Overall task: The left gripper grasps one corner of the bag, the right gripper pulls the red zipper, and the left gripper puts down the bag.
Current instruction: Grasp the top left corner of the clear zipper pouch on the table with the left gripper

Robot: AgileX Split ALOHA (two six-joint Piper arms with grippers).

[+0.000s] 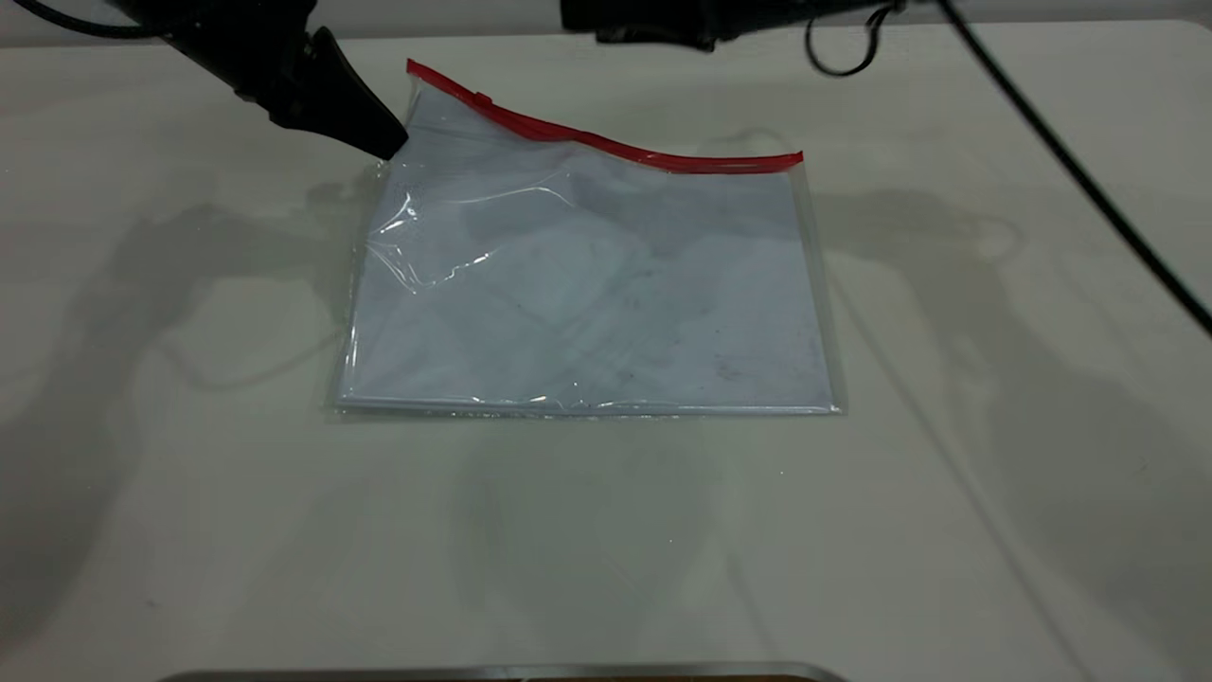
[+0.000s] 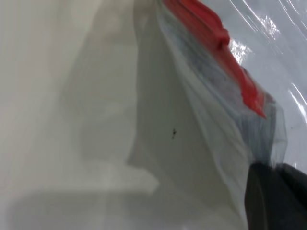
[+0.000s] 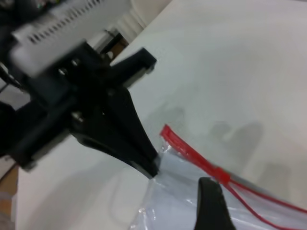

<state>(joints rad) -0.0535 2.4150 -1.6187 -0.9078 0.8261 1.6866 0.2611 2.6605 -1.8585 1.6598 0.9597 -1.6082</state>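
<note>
Bag (image 1: 587,294) lies flat on table (image 1: 189,530), approx. centre, near edge and both near corners resting down; far-left corner raised off the surface, so the red zipper (image 1: 606,142) edge slopes up from the far-right corner twd the left gripper (image 1: 393,147); plastic creased and glinting below the grip pt.

L gripper: jaws pinched closed on the bag just below the zipper's left end; wrist view shows red strip (image 2: 225,52) running up away from the black tip, film taut above it. Judgement: corner held up to anchor the bag and keep the zipper track tensioned, so a pull on the slider moves the slider rather than drags the whole bag.

Slider tab (image 1: 483,98) sits near the held end of the strip; looks like full travel twd the far-right corner remains, i.e. pull not yet done.

R gripper (image 1: 653,28): high at far edge of table, well apart from bag in exterior view; one fingertip (image 3: 211,206) seen just beside slider (image 3: 221,173), not touching; jaw opening — cannot tell.

Step in hand, as judged: grasp done, R arm lining up on slider; put-down remains.
</note>
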